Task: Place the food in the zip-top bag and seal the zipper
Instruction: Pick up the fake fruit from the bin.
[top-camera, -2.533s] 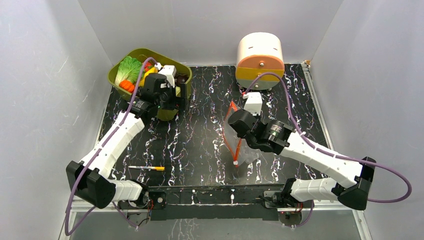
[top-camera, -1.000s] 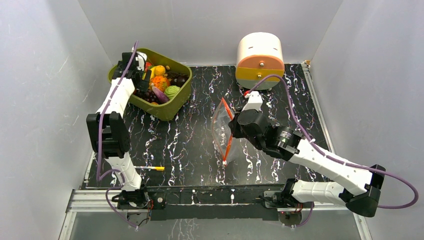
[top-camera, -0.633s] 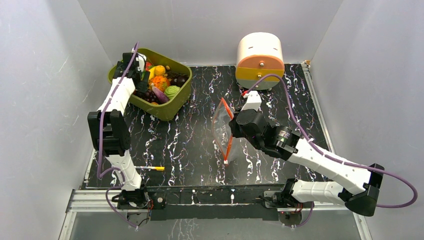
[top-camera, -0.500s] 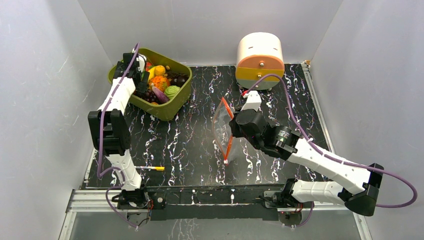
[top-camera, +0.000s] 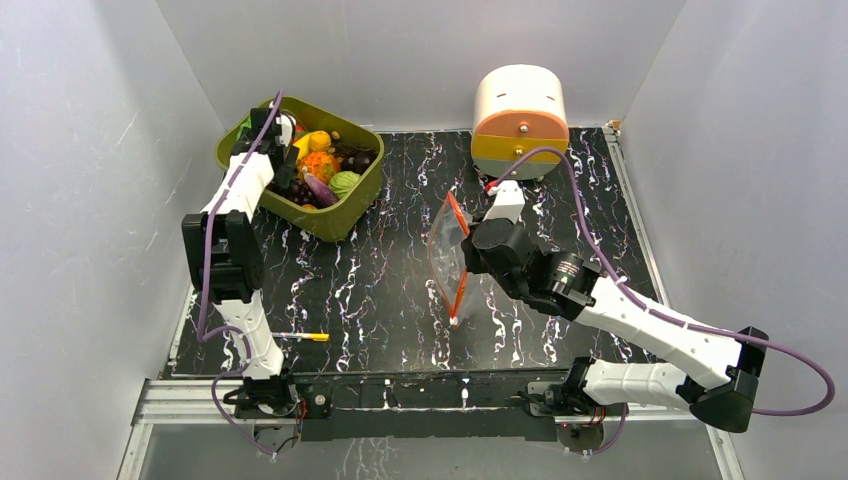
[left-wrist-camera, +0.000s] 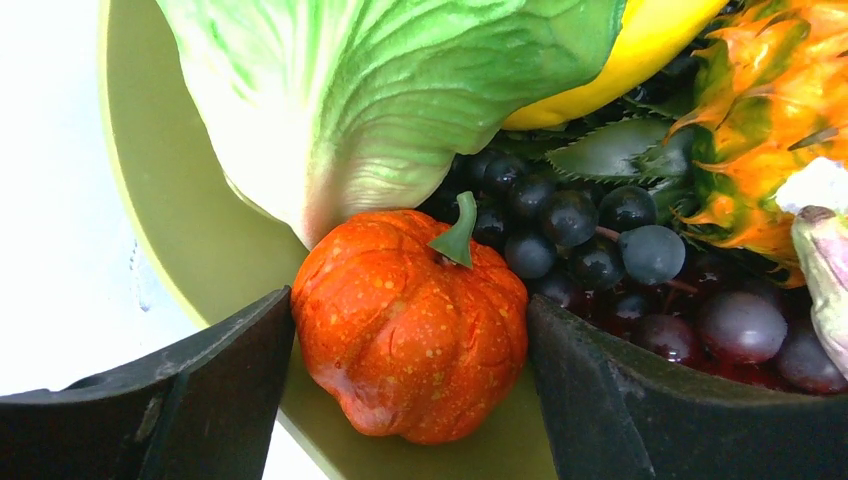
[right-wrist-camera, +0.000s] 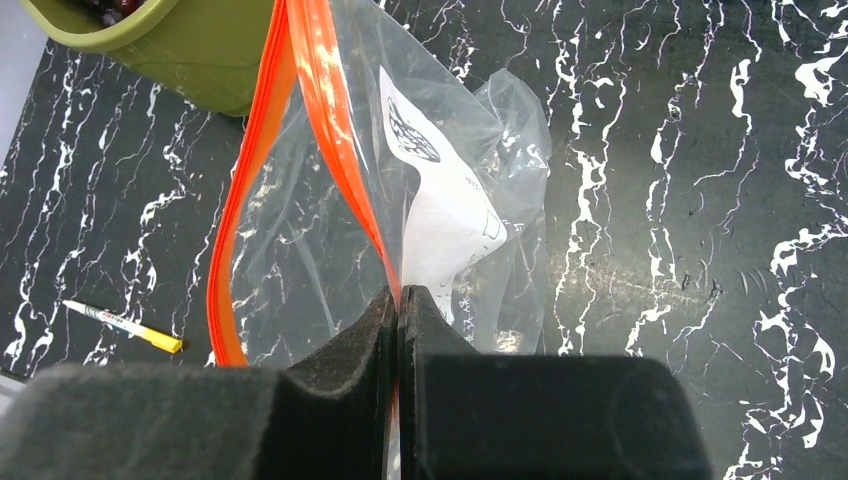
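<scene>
The food lies in an olive-green bowl (top-camera: 340, 220) at the back left. In the left wrist view I see lettuce (left-wrist-camera: 380, 90), dark grapes (left-wrist-camera: 580, 230), a yellow piece (left-wrist-camera: 620, 60), a pineapple (left-wrist-camera: 770, 130) and a small orange pumpkin (left-wrist-camera: 410, 340) on the bowl's floor (left-wrist-camera: 190, 220). My left gripper (left-wrist-camera: 410, 300) reaches into the bowl, one finger against each side of the pumpkin. The clear zip-top bag (top-camera: 447, 250) hangs mid-table, mouth gaping leftward. My right gripper (right-wrist-camera: 398, 295) is shut on one side of its red-orange zipper (right-wrist-camera: 240, 200). Only a white printed paper slip shows inside the bag (right-wrist-camera: 300, 250).
A round cream and orange container (top-camera: 519, 110) stands at the back centre, behind the right gripper (top-camera: 470, 245). A yellow-tipped pen (top-camera: 295, 337) lies near the front left of the black marbled table. White walls close in on both sides.
The left arm swung over the bowl's left side and its jaws narrowed onto the pumpkin. The right gripper shifted the bag slightly left, still holding the strip.
</scene>
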